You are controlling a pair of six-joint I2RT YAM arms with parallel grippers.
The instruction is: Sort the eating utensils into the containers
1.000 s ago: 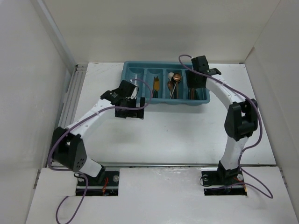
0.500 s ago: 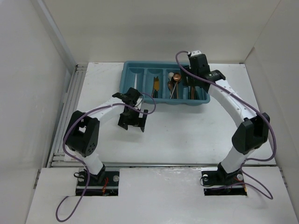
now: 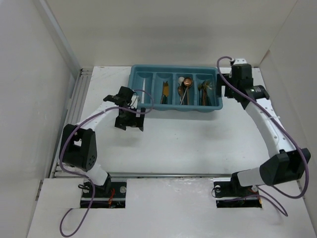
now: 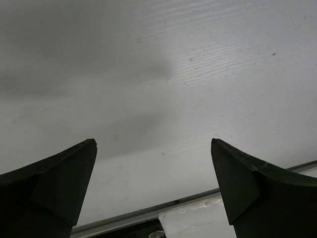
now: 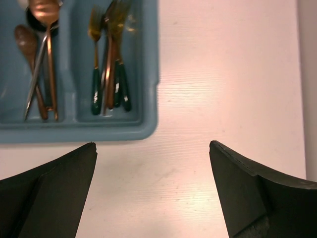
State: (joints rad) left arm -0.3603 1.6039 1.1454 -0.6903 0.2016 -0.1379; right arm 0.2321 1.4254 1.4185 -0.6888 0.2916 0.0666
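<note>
Teal tray point(image 5: 79, 131) holds forks point(image 5: 110, 64); right pincer point(image 5: 152, 145) gapes.

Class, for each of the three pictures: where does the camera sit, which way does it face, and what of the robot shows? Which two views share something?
Top view: above and behind the bases, looking down on the table, blue tray, left arm and right arm.
Left wrist: behind the left gripper, facing bare table; only its open fingers show.
Right wrist: behind the right gripper, looking down at the tray's corner and forks; its open fingers show.
Shared: top and right wrist views both show the tray and forks.
</note>
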